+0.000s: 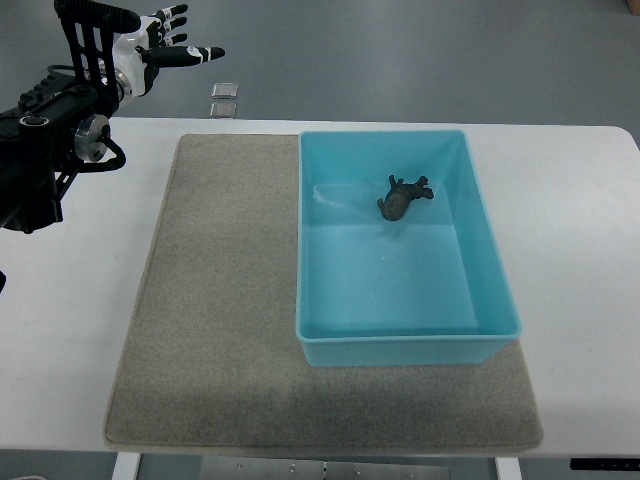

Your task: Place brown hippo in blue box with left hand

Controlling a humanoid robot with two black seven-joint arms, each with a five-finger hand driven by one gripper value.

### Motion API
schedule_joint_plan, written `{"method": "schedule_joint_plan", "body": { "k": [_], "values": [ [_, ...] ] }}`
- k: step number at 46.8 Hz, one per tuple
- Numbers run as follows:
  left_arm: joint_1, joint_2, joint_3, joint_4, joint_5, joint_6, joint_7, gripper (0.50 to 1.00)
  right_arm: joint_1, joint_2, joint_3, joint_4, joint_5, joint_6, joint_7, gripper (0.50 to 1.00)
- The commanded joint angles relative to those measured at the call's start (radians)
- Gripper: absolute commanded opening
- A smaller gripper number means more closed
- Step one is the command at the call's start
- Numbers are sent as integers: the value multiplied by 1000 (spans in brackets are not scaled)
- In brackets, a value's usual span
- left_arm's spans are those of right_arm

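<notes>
The brown hippo [402, 197] lies on its side on the floor of the blue box [312, 250], toward the far half. The box stands on the right part of a grey mat [220, 300]. My left hand [170, 42] is raised at the top left, beyond the table's far edge and well away from the box. Its fingers are spread and hold nothing. The black left arm [45, 140] comes in from the left edge. No right arm shows.
The white table [570, 260] carries the mat and box. Two small silver squares [224, 98] lie on the floor beyond the table's far edge.
</notes>
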Motion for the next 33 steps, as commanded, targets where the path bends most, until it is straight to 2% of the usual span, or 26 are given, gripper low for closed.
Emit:
{"method": "schedule_joint_plan", "body": {
  "k": [1,15,25,33],
  "values": [
    [22,0,-31,2,-31,-53,-2,996,0,0,0,0,0,-1,0,936],
    [91,-1,-237,7,-31,-235,-14,996,0,0,0,0,0,1,0,936],
    [132,-32,-407,10,-57,-219,-14,996,0,0,0,0,0,-1,0,936],
    [149,-52,-432,8,-63,-212,-15,996,0,0,0,0,0,1,0,936]
  ]
}}
